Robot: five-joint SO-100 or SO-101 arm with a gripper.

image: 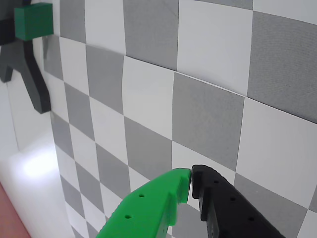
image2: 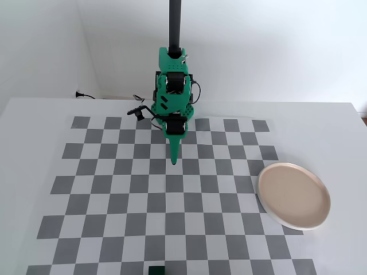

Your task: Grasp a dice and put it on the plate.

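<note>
A grey-and-white checkerboard mat [image2: 114, 189] is covering most of the white table [image2: 34, 114] in the fixed view, and its squares are lying flat and matte with crisp printed edges. The bright green arm [image2: 174, 86] is standing at the far edge of the mat, its plastic links looking smooth and angular, with a black post [image2: 175, 23] rising behind it and thin cables [image2: 140, 112] trailing beside its base. The gripper [image2: 174, 162] is pointing down over the mat's upper middle squares; in the wrist view the gripper [image: 191, 179] is showing one green finger [image: 148, 203] and one black finger [image: 228, 208], both studded with small holes, their tips meeting with nothing between them.

The dice [image2: 156, 270] is sitting at the near edge of the mat, a small dark green cube, well apart from the gripper, with only open squares lying between them. The plate [image2: 293, 195] is resting at the right side of the mat, round, shallow and pale pinkish-beige with a lighter raised rim, partly overhanging the checkered border. Nothing is lying on it, and it is well apart from the dice.
</note>
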